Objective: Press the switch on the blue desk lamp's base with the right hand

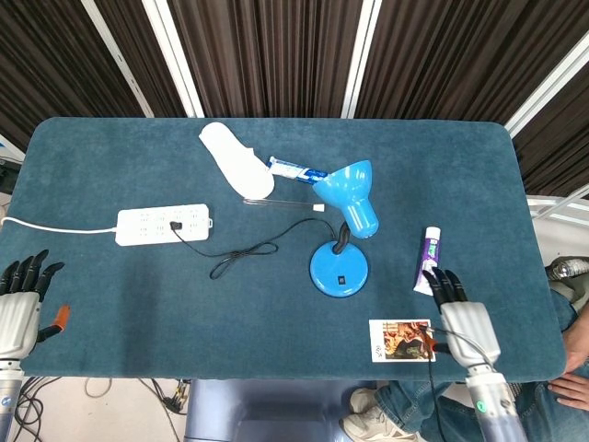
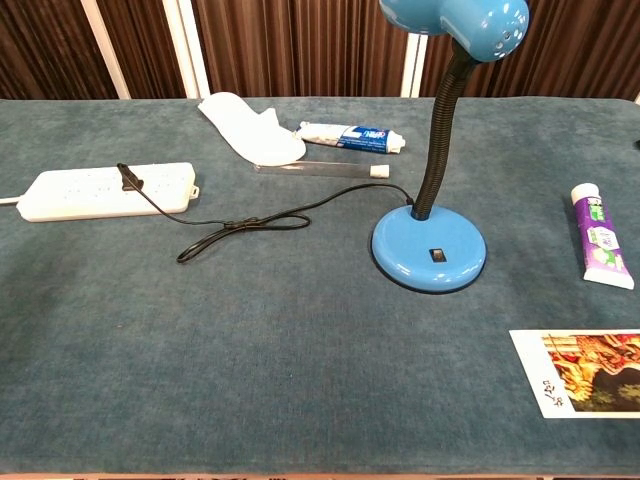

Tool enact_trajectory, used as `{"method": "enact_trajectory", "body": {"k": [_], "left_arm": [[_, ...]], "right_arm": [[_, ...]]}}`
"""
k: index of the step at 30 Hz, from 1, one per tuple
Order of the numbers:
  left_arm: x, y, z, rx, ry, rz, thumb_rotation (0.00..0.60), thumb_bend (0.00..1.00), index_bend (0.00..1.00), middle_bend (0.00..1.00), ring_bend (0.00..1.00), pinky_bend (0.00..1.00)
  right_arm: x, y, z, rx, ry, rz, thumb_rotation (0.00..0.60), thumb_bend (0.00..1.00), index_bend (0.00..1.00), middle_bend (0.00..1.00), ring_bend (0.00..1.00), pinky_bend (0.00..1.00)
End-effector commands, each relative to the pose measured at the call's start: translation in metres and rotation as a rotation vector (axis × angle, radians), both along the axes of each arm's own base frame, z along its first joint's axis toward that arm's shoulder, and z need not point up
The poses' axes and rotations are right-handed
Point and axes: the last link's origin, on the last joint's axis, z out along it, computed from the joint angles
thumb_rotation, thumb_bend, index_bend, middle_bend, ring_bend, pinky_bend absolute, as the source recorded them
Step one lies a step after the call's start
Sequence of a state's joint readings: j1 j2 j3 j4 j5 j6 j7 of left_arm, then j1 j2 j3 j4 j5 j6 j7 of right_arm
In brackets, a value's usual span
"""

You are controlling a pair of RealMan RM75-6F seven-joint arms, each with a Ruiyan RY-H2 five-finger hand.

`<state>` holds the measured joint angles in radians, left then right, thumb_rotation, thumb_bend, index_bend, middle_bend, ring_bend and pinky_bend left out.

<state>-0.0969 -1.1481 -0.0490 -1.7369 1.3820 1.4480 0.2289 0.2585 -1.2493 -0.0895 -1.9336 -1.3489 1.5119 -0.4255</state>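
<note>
Head view — lamp (image 1: 342,235) shade facing upper-left

**Bystanders lying across the teal felt table**

A white multi-socket power strip (image 1: 164,224) is sitting at the left with a black cable (image 1: 244,251) trailing from its plug. A white slipper (image 1: 236,158) is lying at the back, just beside a blue-and-white toothpaste tube (image 1: 297,169) and a clear rod (image 2: 320,170). A purple tube (image 1: 428,261) is resting near a picture card (image 1: 399,340).

Staged lab-like test space: blue-clothed table (image 1: 110,157), dark slatted backdrop (image 1: 267,46), white frame bars (image 1: 175,46).
</note>
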Motion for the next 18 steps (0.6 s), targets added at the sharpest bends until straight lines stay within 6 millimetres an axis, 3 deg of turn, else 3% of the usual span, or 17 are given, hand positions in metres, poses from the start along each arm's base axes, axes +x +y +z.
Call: {"method": "enact_trajectory", "body": {"k": [1, 2, 4, 6, 18], "left_arm": [[0.0, 0.0, 0.0, 0.003, 0.0, -0.003, 0.6, 0.38, 0.16, 0.0, 0.0, 0.0], [0.0, 0.0, 0.0, 0.003, 0.0, -0.003, 0.6, 0.38, 0.16, 0.0, 0.0, 0.0], [0.0, 0.0, 0.0, 0.001, 0.001, -0.003, 0.6, 0.38, 0.16, 0.0, 0.0, 0.0], [0.0, -0.001, 0.0, -0.001, 0.004, -0.003, 0.6, 0.38, 0.16, 0.0, 0.0, 0.0], [0.0, -0.001, -0.001, -0.004, 0.014, -0.011, 0.6, 0.38, 0.16, 0.0, 0.0, 0.0]], "right_arm": [[-0.035, 0.033, 0.017, -0.061, 0.018, 0.026, 0.6, 0.21, 0.0, 0.06, 0.02, 0.99], [-0.039, 0.036, 0.018, -0.068, 0.022, 0.03, 0.6, 0.21, 0.0, 0.06, 0.01, 0.89], [-0.048, 0.044, 0.02, -0.081, 0.029, 0.034, 0.6, 0.21, 0.0, 0.06, 0.01, 0.32], [-0.057, 0.048, 0.022, -0.092, 0.034, 0.031, 0.6, 0.21, 0.0, 0.06, 0.01, 0.0], [-0.071, 0.048, 0.023, -0.14, 0.076, 0.044, 0.6, 0.21, 0.0, 0.06, 0.01, 0.0]]}}
